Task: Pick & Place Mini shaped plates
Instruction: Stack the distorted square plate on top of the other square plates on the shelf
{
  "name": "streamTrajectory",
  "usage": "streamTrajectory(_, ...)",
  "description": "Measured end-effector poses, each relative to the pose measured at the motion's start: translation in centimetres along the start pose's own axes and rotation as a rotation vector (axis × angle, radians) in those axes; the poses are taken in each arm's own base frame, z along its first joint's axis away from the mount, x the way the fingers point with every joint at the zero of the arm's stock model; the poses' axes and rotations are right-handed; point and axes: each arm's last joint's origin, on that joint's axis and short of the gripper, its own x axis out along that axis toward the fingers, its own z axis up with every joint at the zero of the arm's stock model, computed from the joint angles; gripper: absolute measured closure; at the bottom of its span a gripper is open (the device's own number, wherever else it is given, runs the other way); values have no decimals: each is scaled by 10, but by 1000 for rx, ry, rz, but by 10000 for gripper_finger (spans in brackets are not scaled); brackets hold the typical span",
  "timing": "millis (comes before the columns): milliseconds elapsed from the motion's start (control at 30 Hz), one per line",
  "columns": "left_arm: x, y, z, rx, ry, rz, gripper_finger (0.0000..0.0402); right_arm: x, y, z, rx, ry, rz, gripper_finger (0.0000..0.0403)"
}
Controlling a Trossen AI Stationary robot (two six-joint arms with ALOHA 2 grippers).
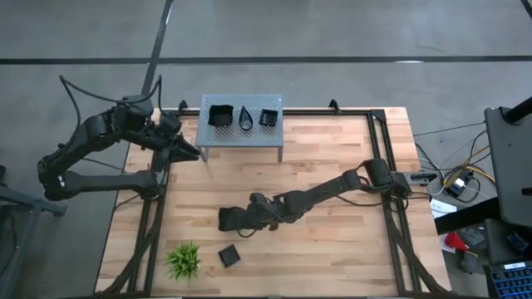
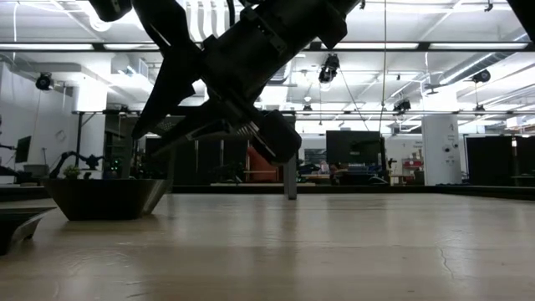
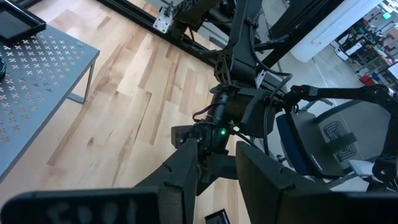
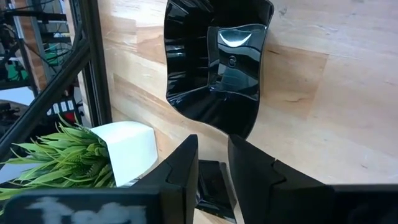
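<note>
The right hand (image 1: 223,219) is seen low over the bench (image 1: 332,241), lower centre of the high view, its fingers close together with only a narrow gap and nothing clamped between them. A square black plate (image 1: 229,256) lies just below it, beside the green plant (image 1: 183,260). Three more plates (image 1: 245,117) are set in a row on the grey perforated stand (image 1: 241,137) at upper centre. The left hand (image 1: 189,150) is held at the stand's left end, fingers nearly closed, empty.
</note>
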Motion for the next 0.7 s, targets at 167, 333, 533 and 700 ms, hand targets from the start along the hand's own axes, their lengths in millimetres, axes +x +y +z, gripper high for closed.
streamTrajectory(167, 0, 0, 0, -1, 0, 0, 298, 0, 0, 0, 19, 1, 1, 314)
streamTrajectory(333, 0, 0, 0, -2, 1, 0, 298, 0, 0, 0, 39, -1, 0, 317)
streamTrajectory(533, 0, 0, 0, -2, 0, 0, 298, 0, -2, 2, 32, -49, -18, 329)
streamTrajectory(700, 0, 0, 0, -9, 0, 0, 298, 0, -6, 6, 21, -109, -50, 335)
